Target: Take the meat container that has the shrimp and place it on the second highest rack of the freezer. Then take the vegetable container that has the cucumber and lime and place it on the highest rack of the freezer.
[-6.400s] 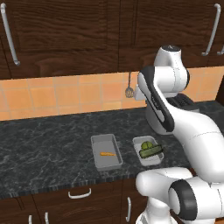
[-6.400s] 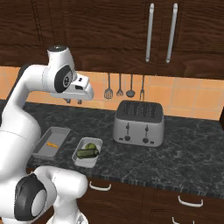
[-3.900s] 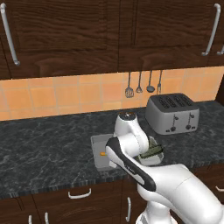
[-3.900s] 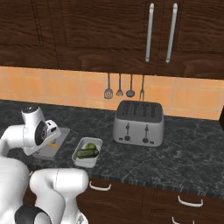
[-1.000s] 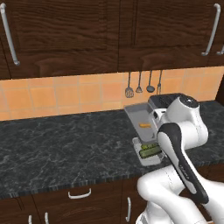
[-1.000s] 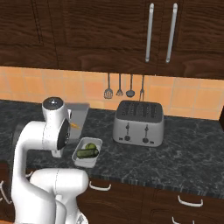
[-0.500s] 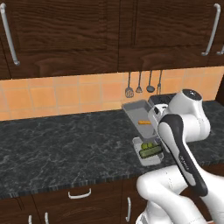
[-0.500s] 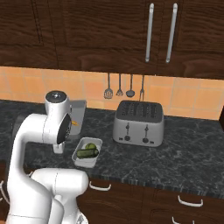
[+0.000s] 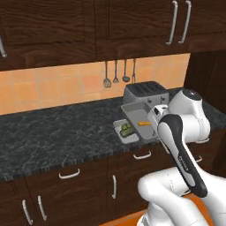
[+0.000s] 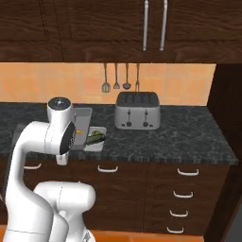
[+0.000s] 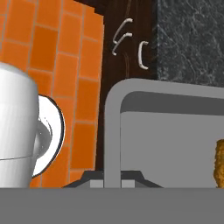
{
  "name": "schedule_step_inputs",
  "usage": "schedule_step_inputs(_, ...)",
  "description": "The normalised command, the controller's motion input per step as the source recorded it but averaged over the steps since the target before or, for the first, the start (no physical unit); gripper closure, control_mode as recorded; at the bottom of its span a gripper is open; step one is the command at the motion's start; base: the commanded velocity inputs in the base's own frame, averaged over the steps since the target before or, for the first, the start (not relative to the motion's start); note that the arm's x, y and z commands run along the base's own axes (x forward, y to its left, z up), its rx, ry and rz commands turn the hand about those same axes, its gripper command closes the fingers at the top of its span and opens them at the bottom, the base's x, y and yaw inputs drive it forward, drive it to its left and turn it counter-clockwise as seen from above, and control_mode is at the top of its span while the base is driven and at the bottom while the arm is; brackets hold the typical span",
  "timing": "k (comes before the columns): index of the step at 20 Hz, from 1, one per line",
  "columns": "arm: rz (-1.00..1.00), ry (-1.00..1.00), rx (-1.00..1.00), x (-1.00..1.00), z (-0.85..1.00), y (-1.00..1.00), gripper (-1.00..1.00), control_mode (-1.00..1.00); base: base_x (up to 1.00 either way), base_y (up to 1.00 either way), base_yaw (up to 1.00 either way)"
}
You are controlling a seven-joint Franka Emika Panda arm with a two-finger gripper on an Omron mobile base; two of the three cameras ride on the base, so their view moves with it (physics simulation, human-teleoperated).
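Up above the dark counter [image 9: 53, 137], the robot's white arm holds a grey tray [image 9: 140, 115] off the top. One small orange shrimp [image 9: 144, 123] lies in that tray, and it also peeks in at the edge of the hand view [image 11: 219, 162]. The gripper [image 11: 111, 177] sits at the tray's rim [image 11: 114, 131], and the tray hangs from it, but its fingers are too hidden to tell how they stand. Just under the lifted tray, a smaller tray [image 10: 96, 140] rests on the counter with the green cucumber [image 10: 96, 136] in it. Behind them stands a grey toaster [image 10: 137, 110], with spoons [image 10: 116, 78] hanging on the orange wall.
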Motion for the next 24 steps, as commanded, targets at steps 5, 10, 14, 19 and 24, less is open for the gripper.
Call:
schedule_step_inputs(5, 0.0, 0.0, 0.0, 0.0, 0.0, 0.0, 1.0, 1.0, -0.75, 0.09, -0.41)
schedule_step_inputs(10, 0.0, 0.0, 0.0, 0.0, 0.0, 0.0, 1.0, 1.0, -0.76, -0.11, -0.33)
schedule_step_inputs(14, 0.0, 0.0, 0.0, 0.0, 0.0, 0.0, 1.0, 1.0, -0.35, -0.36, -0.56)
schedule_step_inputs(19, 0.0, 0.0, 0.0, 0.0, 0.0, 0.0, 1.0, 1.0, 0.01, -0.41, -0.71)
schedule_step_inputs(24, 0.0, 0.0, 0.0, 0.0, 0.0, 0.0, 1.0, 1.0, 0.03, -0.37, -0.76)
